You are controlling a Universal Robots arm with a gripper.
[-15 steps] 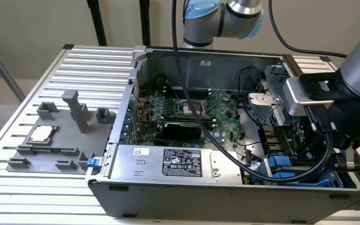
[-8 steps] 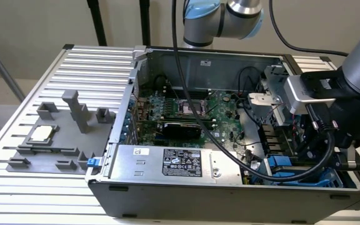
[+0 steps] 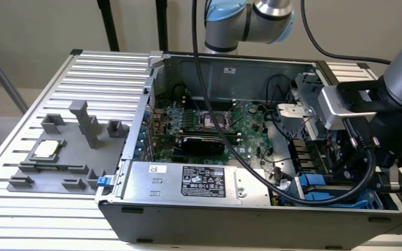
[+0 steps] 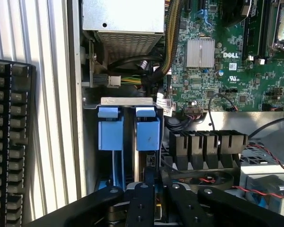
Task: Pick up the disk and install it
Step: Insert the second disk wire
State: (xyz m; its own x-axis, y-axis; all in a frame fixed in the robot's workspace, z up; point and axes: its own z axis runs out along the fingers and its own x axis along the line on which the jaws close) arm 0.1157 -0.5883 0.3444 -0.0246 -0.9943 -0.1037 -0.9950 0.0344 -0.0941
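The disk (image 4: 147, 135) stands on edge in the drive bay at the case's corner, its blue carrier tab facing up and its dark slab running down toward my fingers. My gripper (image 4: 157, 189) reaches into the bay, and its black fingers (image 4: 141, 201) are closed narrowly on the disk's near edge. A second blue carrier (image 4: 109, 133) sits in the neighbouring slot, beside the case wall. In the exterior view the arm's wrist (image 3: 358, 110) hangs over the case's right end, above the blue carriers (image 3: 320, 183).
The open computer case (image 3: 145, 104) lies on a slatted white table (image 3: 19, 209). Inside are the green motherboard (image 3: 208, 123), a silver power supply box (image 3: 187, 180) and black cables (image 3: 246, 154). A grey fixture holding a small square chip (image 3: 46, 150) sits at the exterior view's left. Black connectors (image 4: 208, 144) flank the bay.
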